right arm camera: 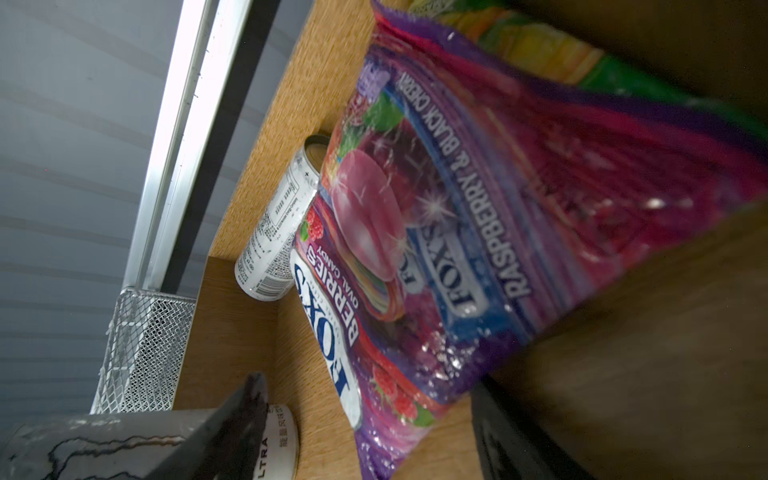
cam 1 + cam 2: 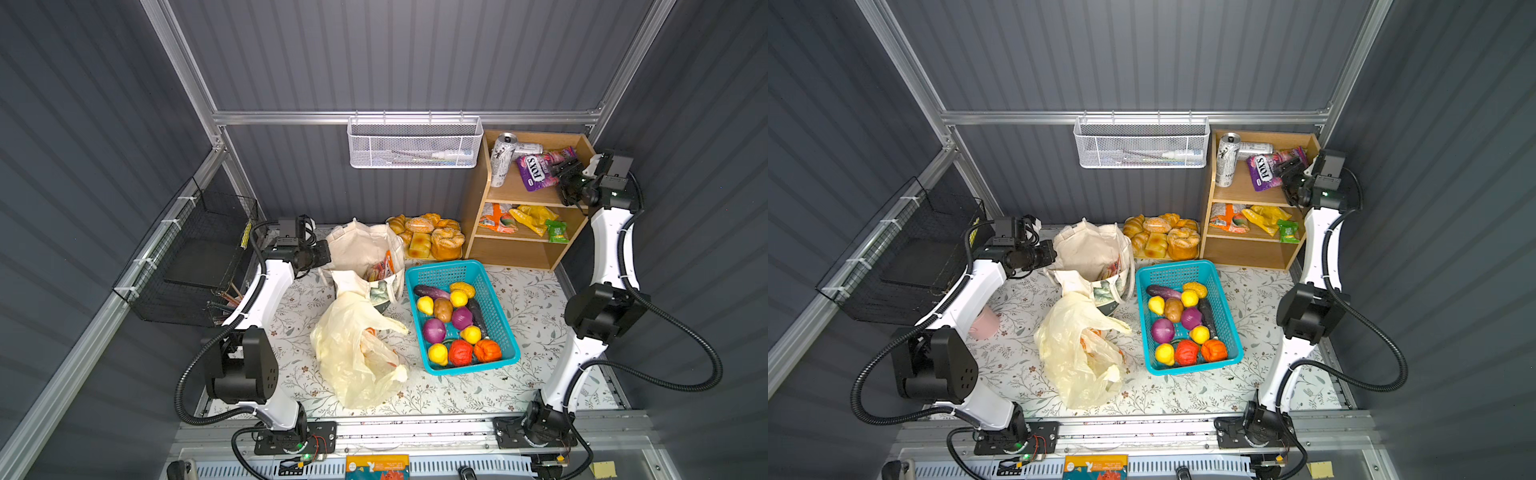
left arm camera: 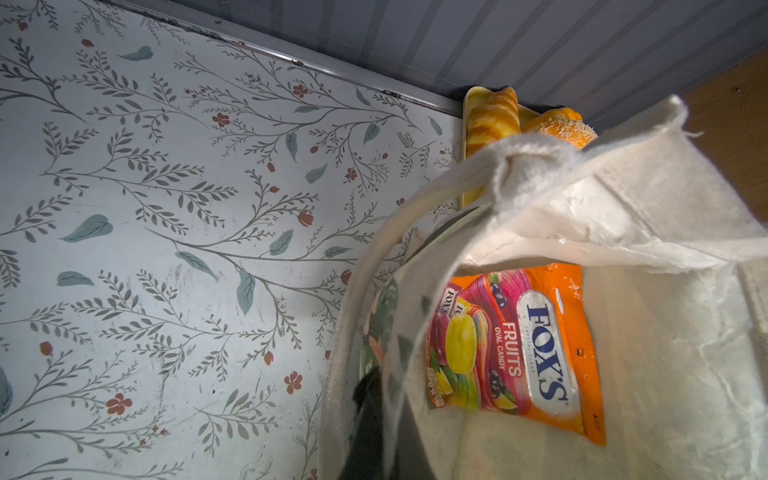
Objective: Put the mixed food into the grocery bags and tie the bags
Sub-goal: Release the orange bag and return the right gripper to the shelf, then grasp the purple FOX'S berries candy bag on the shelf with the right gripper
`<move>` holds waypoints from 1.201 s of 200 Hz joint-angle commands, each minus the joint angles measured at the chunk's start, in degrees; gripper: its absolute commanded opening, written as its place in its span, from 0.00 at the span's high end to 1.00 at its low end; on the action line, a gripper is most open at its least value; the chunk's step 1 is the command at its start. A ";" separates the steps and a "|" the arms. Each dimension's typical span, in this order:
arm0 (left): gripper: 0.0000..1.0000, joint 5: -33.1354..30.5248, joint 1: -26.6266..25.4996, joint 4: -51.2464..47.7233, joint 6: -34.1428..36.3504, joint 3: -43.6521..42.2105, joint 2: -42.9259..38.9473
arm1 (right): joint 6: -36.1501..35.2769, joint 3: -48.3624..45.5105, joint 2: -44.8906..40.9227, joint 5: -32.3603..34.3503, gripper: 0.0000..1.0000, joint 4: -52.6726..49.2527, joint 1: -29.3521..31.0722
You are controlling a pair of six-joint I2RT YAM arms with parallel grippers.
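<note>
over the floral tabletop point(image 2: 540, 299), my right gripper point(image 1: 368, 380) stands spread at the top board of the wooden shelf point(image 2: 473, 208), straddling a corner of a purple fox's packet point(image 1: 478, 199), while the left gripper point(image 2: 326, 254) is clenched, seemingly on the rim of the canvas tote point(image 2: 357, 245). i'd push deeper before closing and take only the upper packet, clear of the can point(image 1: 270, 249). only the right wrist view shows clearly that the purple packet overlaps a green and yellow one; only the left wrist view shows plainly the orange fox's packet point(image 3: 519, 353) inside the tote.
</note>
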 commanded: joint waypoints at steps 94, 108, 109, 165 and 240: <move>1.00 0.68 -0.34 -2.10 -0.18 0.85 -1.48 | 5.37 6.80 7.97 -2.09 0.48 2.46 -0.83; 1.00 0.53 -0.35 -2.09 -0.18 0.84 -1.30 | 6.33 5.74 7.79 -3.16 0.56 3.89 -0.72; 1.00 0.50 -0.39 -2.11 -0.18 0.84 -1.26 | 6.36 5.66 7.80 -3.17 0.57 3.92 -0.65; 1.00 0.30 -0.42 -2.19 -0.05 0.81 -0.43 | 7.34 0.85 4.00 -4.77 0.94 8.21 -0.38; 1.00 -0.76 -0.36 -3.20 1.27 4.27 0.55 | 7.49 -6.90 -8.35 -4.45 1.00 15.10 -0.55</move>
